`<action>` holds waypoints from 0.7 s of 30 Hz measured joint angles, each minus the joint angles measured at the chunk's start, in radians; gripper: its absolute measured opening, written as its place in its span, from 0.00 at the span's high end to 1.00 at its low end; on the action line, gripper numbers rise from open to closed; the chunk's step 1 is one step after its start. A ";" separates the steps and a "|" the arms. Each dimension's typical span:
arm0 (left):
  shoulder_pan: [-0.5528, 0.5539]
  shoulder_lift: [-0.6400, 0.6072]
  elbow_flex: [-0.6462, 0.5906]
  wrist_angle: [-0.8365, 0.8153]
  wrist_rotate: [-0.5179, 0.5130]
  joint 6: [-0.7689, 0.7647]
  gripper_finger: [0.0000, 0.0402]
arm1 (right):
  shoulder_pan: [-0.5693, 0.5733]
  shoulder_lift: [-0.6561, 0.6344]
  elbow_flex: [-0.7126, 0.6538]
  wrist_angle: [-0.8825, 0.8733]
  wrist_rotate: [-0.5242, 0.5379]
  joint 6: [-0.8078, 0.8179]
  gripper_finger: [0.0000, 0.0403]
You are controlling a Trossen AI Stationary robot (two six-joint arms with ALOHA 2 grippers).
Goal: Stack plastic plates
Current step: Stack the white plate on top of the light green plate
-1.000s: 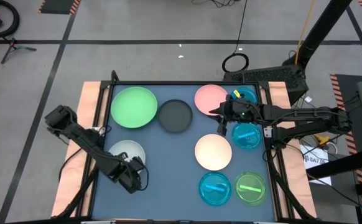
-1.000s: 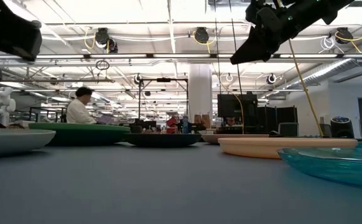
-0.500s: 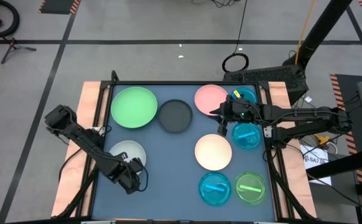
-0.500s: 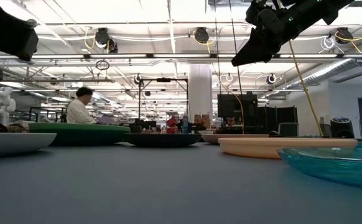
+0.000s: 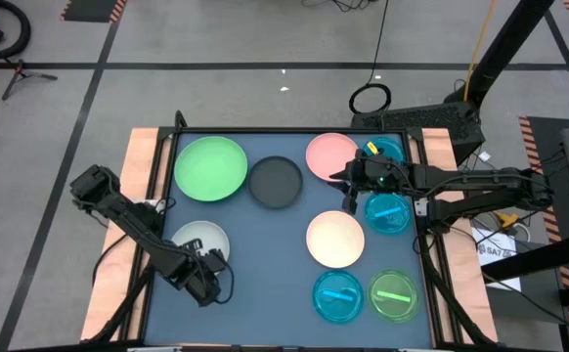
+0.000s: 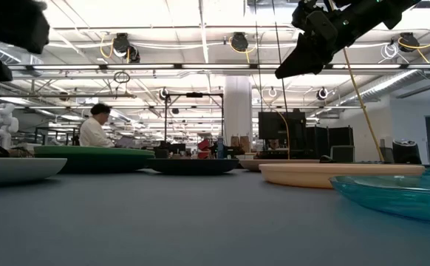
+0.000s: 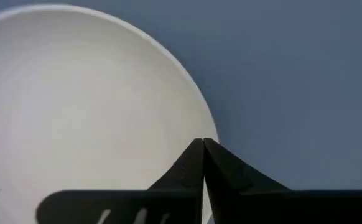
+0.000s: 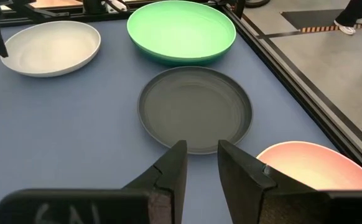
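Nine plates lie flat on the blue mat. In the high view they are a large light green plate (image 5: 211, 168), dark grey plate (image 5: 276, 182), pink plate (image 5: 329, 154), cream plate (image 5: 335, 240), white plate (image 5: 196, 241), three translucent blue plates (image 5: 387, 212) and a lime plate (image 5: 394, 295). My left gripper (image 5: 209, 276) is shut and hangs low above the white plate's right rim (image 7: 193, 106). My right gripper (image 5: 348, 191) is open and empty, raised between the pink and cream plates. It faces the dark grey plate (image 8: 194, 109).
Black rails (image 5: 162, 186) and orange boards frame the mat. Bare mat lies at the centre (image 5: 265, 254) and near the front edge. The low view looks into a workshop beyond the table, where a person (image 6: 95, 131) sits at a desk.
My left gripper has closed above the white plate. The right arm and the plates have kept still.
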 joint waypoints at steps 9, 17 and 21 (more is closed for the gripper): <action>-0.001 0.003 0.025 -0.003 -0.011 -0.117 0.76 | 0.000 0.000 0.000 0.000 0.001 0.000 0.79; -0.007 0.008 0.025 0.015 -0.118 -0.119 0.54 | 0.000 0.000 0.000 -0.007 0.002 0.000 0.79; -0.013 0.043 0.024 0.019 -0.118 -0.109 0.53 | 0.000 0.000 0.000 -0.007 0.002 0.000 0.79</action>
